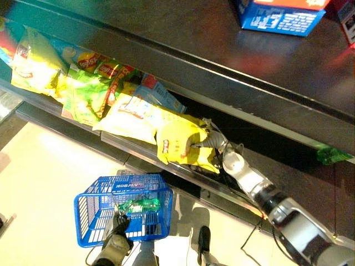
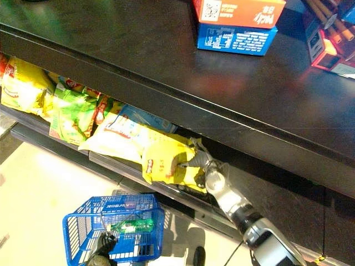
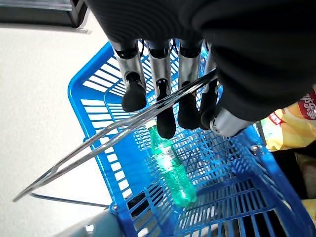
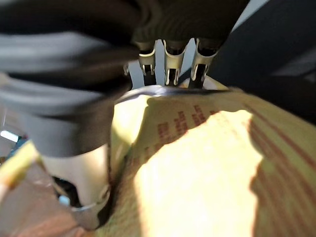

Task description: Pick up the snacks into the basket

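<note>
A yellow snack bag (image 1: 180,141) lies at the right end of a row of bags on the low dark shelf. My right hand (image 1: 213,145) is on its right edge, with fingers (image 4: 168,64) hooked over the bag's rim and the thumb on its face, not yet shut on it. The bag (image 4: 197,168) looms large in the right wrist view. Below the shelf hangs a blue wire basket (image 1: 89,210), and my left hand (image 3: 158,84) is curled round its metal handle (image 3: 98,143). A green bottle (image 3: 173,168) lies inside the basket.
More snack bags line the shelf to the left: a white-and-yellow one (image 1: 133,116), a green one (image 1: 89,94) and a yellow one (image 1: 33,61). A blue box (image 1: 277,16) and an orange box (image 2: 238,11) stand on the dark top board. Pale floor lies below.
</note>
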You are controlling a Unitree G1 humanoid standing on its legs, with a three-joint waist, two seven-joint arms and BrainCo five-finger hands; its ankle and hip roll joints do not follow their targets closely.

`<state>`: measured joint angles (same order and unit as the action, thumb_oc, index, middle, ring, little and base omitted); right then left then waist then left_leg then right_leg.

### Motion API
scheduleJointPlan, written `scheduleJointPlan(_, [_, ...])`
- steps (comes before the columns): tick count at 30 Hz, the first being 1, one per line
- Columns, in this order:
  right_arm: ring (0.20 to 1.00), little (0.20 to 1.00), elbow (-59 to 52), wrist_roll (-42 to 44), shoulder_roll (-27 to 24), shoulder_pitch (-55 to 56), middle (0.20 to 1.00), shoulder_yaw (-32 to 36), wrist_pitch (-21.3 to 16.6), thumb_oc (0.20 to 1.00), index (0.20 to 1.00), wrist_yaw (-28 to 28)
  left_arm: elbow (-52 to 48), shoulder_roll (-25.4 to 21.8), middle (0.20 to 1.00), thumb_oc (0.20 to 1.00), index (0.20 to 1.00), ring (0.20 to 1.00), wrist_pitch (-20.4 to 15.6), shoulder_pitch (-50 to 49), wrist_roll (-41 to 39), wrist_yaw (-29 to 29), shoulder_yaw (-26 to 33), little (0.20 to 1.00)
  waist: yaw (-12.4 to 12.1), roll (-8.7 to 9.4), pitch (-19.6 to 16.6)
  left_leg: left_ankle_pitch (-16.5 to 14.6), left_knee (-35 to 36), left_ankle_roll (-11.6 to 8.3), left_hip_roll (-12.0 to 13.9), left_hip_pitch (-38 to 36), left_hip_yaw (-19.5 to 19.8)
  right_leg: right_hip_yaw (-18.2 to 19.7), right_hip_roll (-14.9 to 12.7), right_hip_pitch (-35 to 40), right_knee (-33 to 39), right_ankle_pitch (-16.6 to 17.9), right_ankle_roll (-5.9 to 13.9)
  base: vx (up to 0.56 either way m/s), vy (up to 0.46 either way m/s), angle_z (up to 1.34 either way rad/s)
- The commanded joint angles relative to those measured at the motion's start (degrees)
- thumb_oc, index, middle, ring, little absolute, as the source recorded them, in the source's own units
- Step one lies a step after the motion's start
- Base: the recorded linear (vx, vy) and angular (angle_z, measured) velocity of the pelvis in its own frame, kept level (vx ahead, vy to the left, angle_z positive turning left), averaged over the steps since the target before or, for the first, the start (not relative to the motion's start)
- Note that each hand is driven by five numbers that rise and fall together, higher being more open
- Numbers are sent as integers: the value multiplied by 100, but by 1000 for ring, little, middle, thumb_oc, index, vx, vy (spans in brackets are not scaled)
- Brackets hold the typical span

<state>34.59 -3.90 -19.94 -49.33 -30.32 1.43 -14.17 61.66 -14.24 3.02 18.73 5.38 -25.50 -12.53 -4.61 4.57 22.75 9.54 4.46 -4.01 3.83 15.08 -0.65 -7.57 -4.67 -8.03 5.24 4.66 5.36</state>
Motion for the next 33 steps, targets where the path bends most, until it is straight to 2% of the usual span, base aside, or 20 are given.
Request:
scheduleJointPlan(1, [1000,1000,503,-164,417,-88,1000,-391,92,1000,1000,163,449,177,200,200,200,200,71,-144,-200,-104,-558,200,-466,-2,130,-63,21,-157,63,159,87,19,-325,-195,-80,230,454,42,18,18])
scheduleJointPlan(4, [1000,1000,847,-238,522,-177,1000,-402,122,1000,1000,150,457,168,200,200,200,200,64,-73,-258,-136,-600,200,-545,14,172,-53,22,-163,29,222,141,-55,-337,-187,-102,219,462,41,7,14])
scheduleJointPlan(10, [1000,1000,2634,-663,875,-477,1000,-289,336,1000,1000,-89,557,147,200,200,200,200,25,207,-407,-183,-774,200,-772,38,250,-37,29,-147,-53,365,344,-184,-358,-194,-136,185,485,46,4,18])
scheduleJointPlan(11, [805,805,2942,-683,937,-491,805,-208,345,805,805,-149,549,156,200,200,200,200,8,262,-426,-196,-819,200,-814,7,278,-31,37,-149,-70,384,373,-220,-368,-190,-134,179,485,39,3,14])
scheduleJointPlan(12, [689,689,3086,-677,961,-501,689,-168,364,689,689,-180,545,175,200,200,200,200,4,301,-445,-198,-863,200,-832,-10,291,-23,38,-145,-85,403,399,-247,-374,-188,-132,172,487,32,12,12])
scheduleJointPlan(13, [200,200,3144,-683,954,-529,200,-123,394,200,200,-237,533,175,200,200,200,200,-1,335,-480,-216,-878,200,-847,-26,308,-19,47,-142,-97,418,423,-262,-378,-195,-126,171,490,17,23,8])
scheduleJointPlan(18, [200,200,3364,-531,1013,-246,200,203,372,200,200,-453,426,282,200,200,200,200,-49,498,-518,-263,-989,200,-835,-130,391,6,54,-140,-161,513,479,-338,-424,-233,-86,191,520,12,27,9])
scheduleJointPlan(23, [200,200,2966,-144,855,55,200,437,258,200,200,-539,438,323,200,200,200,200,-44,466,-549,-245,-894,200,-731,-110,357,-15,54,-122,-167,481,436,-281,-443,-233,-80,186,529,2,33,8])
scheduleJointPlan(26, [200,200,2424,187,586,254,200,635,149,200,200,-663,443,300,200,200,200,200,-38,412,-582,-238,-758,200,-634,-65,325,-38,54,-113,-165,425,411,-234,-443,-215,-89,168,526,-2,10,3])
scheduleJointPlan(28, [200,200,1461,557,230,661,200,990,-12,200,200,-863,412,258,200,200,200,200,-24,342,-613,-245,-545,200,-481,-2,296,-70,50,-104,-151,359,361,-171,-436,-218,-115,156,525,-20,18,5])
scheduleJointPlan(33, [200,200,634,794,-127,1292,200,1526,-164,200,200,-1020,379,206,200,200,200,200,-15,202,-585,-218,-328,200,-342,51,265,-114,45,-89,-136,274,319,-136,-426,-200,-138,136,518,-9,-8,3])
